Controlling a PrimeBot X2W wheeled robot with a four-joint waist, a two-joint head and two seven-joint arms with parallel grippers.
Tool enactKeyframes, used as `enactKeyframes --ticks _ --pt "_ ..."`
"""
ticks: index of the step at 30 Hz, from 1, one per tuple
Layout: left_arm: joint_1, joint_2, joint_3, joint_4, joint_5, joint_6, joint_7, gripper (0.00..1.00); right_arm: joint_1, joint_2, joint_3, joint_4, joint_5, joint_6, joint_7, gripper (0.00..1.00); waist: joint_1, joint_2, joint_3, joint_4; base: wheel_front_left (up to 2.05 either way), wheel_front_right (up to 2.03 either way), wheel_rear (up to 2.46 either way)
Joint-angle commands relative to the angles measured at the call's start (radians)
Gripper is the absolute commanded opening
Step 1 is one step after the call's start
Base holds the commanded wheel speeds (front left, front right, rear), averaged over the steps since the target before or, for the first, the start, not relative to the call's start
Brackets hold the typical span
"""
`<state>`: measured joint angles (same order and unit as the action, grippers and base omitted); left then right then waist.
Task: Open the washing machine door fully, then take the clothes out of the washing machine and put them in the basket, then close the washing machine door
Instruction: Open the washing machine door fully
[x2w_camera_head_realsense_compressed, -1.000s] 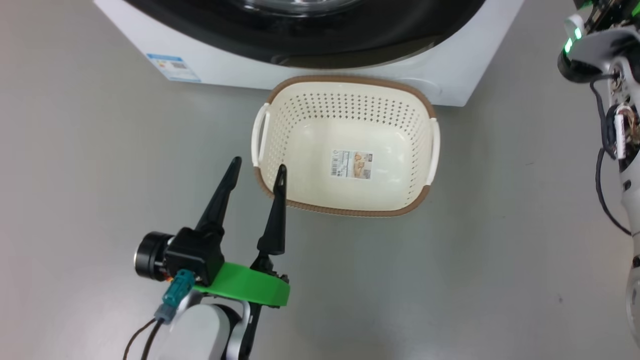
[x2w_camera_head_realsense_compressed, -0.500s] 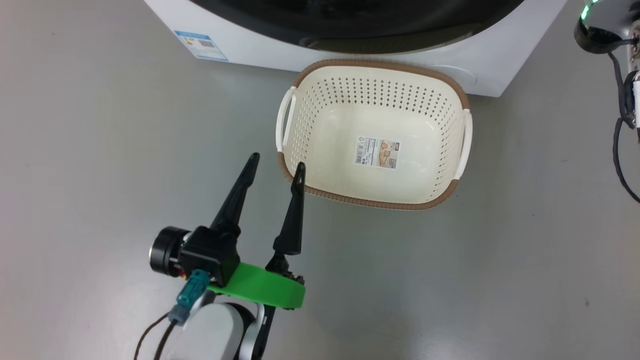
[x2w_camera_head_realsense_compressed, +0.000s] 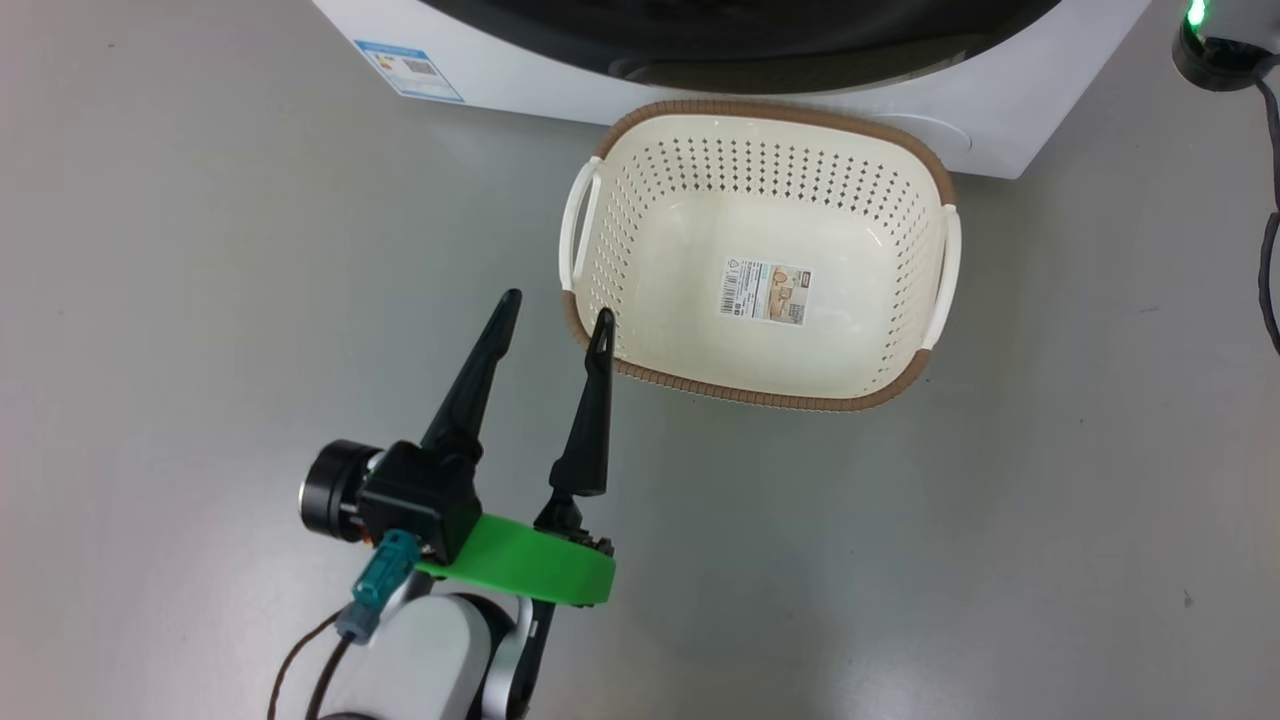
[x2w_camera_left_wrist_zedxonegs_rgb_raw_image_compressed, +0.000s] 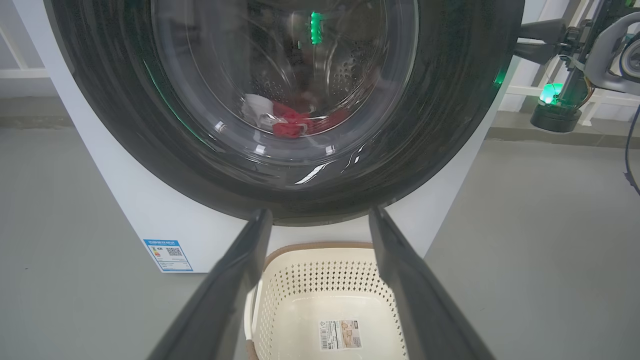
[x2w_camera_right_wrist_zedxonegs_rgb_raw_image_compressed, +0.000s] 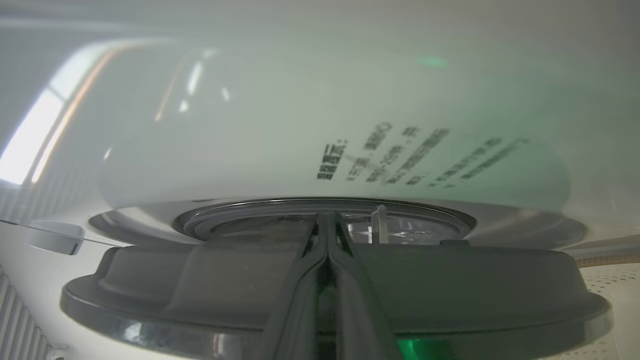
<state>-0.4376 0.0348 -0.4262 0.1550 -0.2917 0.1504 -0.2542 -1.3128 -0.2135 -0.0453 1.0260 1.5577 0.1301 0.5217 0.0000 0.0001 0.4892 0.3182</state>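
Door's ajar: the washing machine door (x2w_camera_left_wrist_zedxonegs_rgb_raw_image_compressed: 285, 85) stands a little off the washing machine (x2w_camera_left_wrist_zedxonegs_rgb_raw_image_compressed: 150, 210), red clothes (x2w_camera_left_wrist_zedxonegs_rgb_raw_image_compressed: 292, 122) behind its glass. The basket (x2w_camera_head_realsense_compressed: 760, 385) waits empty on the floor (x2w_camera_head_realsense_compressed: 200, 300), right at the machine's front. The right hand (x2w_camera_right_wrist_zedxonegs_rgb_raw_image_compressed: 327, 225) is up beside the door's right rim, fingers pressed together on nothing I can see. It's the nearer one for the pull, I'd say. The left hand (x2w_camera_head_realsense_compressed: 556, 305) hangs low beside the basket's near left corner, fully open and empty, pointing toward the door.
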Motion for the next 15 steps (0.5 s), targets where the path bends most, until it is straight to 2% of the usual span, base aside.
enactKeyframes --ticks 1,15 --pt "-0.016 0.015 0.026 -0.024 0.002 0.004 -0.008 1.00 -0.017 0.023 0.012 -0.020 0.006 0.001 0.019 0.00 0.0000 -0.0001 0.001 -0.001 0.00 0.00 0.00" --pt "-0.018 0.015 0.031 -0.016 0.003 0.007 -0.008 1.00 0.028 0.032 0.012 -0.023 0.040 0.001 0.149 0.00 0.0000 -0.0001 -0.008 -0.017 0.00 0.00 0.00"
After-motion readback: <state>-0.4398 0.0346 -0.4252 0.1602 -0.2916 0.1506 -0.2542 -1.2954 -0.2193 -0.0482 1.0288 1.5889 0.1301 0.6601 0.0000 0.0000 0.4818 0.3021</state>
